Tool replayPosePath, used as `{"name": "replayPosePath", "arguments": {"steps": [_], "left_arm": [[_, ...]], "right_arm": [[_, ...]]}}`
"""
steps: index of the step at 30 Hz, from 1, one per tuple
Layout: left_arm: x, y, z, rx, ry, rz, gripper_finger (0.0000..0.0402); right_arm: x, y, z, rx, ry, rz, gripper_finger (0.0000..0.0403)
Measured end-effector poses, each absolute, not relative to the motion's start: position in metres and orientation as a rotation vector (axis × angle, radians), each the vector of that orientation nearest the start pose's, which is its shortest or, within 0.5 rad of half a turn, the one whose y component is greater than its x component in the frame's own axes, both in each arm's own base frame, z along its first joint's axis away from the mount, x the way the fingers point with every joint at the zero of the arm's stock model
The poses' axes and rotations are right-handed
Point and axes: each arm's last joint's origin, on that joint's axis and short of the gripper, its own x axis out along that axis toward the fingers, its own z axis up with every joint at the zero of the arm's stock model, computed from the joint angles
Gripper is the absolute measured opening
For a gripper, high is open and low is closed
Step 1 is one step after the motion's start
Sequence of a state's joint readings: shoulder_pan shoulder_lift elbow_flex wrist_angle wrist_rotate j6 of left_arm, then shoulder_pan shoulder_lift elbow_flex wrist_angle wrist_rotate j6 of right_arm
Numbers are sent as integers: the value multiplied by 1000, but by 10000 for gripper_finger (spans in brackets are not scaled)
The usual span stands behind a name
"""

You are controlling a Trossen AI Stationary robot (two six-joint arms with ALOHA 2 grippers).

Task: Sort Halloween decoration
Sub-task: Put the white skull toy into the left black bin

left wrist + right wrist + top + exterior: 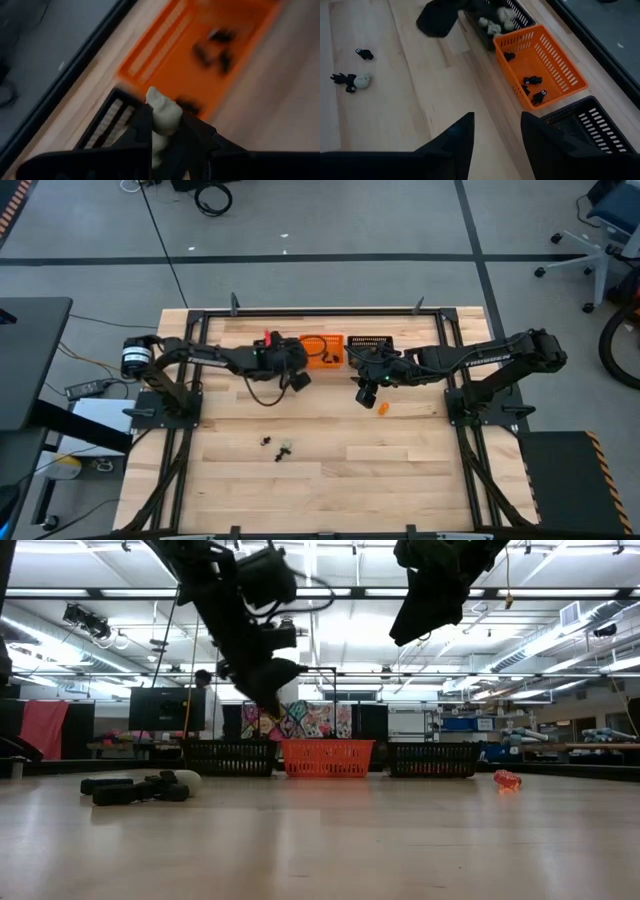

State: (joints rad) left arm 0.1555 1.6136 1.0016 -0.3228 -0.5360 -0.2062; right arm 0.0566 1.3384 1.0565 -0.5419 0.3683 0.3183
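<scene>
We log black trinkets [532, 80] in the orange basket [555, 62], left fingers [137, 125] pinching a whitish trinket [162, 115], right fingers [457, 132] spread, strays at six o'clock on the worktop [400, 470].

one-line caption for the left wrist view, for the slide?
Left claw shut on a pale trinket, above the orange basket holding black trinkets.

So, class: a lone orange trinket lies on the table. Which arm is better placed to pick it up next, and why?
The right. Its gripper is open, empty and close to the orange trinket. The left gripper already grips a whitish trinket near the baskets.
</scene>
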Motion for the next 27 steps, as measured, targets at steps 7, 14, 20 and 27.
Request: {"name": "replayPosePath", "arguments": {"steps": [7, 14, 20, 27], "left_arm": [[297, 82, 191, -36, 999, 826, 55], [285, 97, 178, -73, 1053, 865, 55], [281, 106, 177, -105, 1060, 865, 69], [277, 113, 176, -139, 1078, 851, 92]], "right_arm": [[276, 5, 281, 125, 748, -418, 165], [276, 5, 281, 132, 743, -421, 165], [276, 5, 281, 148, 738, -427, 165], [276, 5, 281, 159, 735, -431, 165]]}}
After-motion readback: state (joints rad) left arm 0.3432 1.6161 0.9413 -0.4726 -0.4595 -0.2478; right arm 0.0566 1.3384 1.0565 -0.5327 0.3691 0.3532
